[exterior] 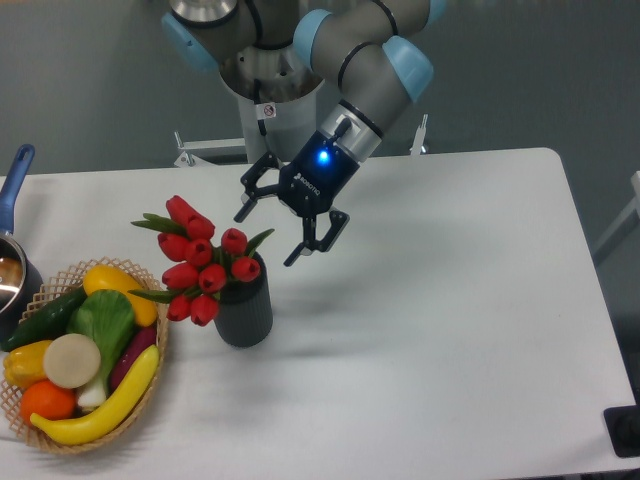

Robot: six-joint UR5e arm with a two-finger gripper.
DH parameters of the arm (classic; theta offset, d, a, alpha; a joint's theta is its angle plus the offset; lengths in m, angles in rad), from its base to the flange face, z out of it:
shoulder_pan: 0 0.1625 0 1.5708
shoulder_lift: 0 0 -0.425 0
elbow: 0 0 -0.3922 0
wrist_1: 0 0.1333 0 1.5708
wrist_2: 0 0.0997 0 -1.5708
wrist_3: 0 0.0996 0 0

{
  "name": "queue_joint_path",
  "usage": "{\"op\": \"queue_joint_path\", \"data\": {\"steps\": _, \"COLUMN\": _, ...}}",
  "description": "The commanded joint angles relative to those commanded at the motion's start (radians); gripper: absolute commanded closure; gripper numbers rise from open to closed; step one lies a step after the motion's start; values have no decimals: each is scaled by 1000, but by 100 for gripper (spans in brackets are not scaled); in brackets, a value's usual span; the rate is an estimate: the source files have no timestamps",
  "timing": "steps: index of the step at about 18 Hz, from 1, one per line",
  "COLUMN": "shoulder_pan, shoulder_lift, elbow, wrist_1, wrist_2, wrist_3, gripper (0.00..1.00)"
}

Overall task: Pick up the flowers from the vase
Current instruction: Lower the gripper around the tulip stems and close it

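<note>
One bunch: red closed tulip buds with green leaves [200,262], leaning left out of the vase
Vase: dark ribbed cylinder [245,307], upright on white surface [450,330]
Hand: black two-finger hand [266,236], jaws spread, empty, above-right of the buds, near but apart

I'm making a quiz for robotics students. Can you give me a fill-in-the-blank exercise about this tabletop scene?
1. The flowers stand in the ____.
2. The gripper hangs with its jaws ____, holding nothing.
3. The banana lies in the ____ at the table's left edge.
4. The tulip buds are ____ in colour.

Missing words: vase; open; basket; red
</note>
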Motion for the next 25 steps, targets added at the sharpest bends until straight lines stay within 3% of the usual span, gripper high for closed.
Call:
{"op": "queue_joint_path", "data": {"steps": 11, "shoulder_pan": -95, "shoulder_lift": -91, "elbow": 60, "wrist_1": 35, "wrist_2": -14, "wrist_3": -2, "gripper": 3}}
{"op": "queue_joint_path", "data": {"steps": 12, "shoulder_pan": -104, "shoulder_lift": -91, "elbow": 60, "wrist_1": 35, "wrist_2": -14, "wrist_3": -2, "gripper": 22}}
{"op": "queue_joint_path", "data": {"steps": 17, "shoulder_pan": -107, "shoulder_lift": -88, "elbow": 68, "wrist_1": 35, "wrist_2": -15, "wrist_3": -2, "gripper": 90}}
{"op": "queue_joint_path", "data": {"steps": 21, "shoulder_pan": -101, "shoulder_lift": -77, "elbow": 69, "wrist_1": 35, "wrist_2": -23, "wrist_3": -6, "gripper": 100}}
{"op": "queue_joint_path", "data": {"steps": 25, "shoulder_pan": -94, "shoulder_lift": -51, "elbow": 78, "wrist_1": 34, "wrist_2": -60, "wrist_3": -31, "gripper": 100}}
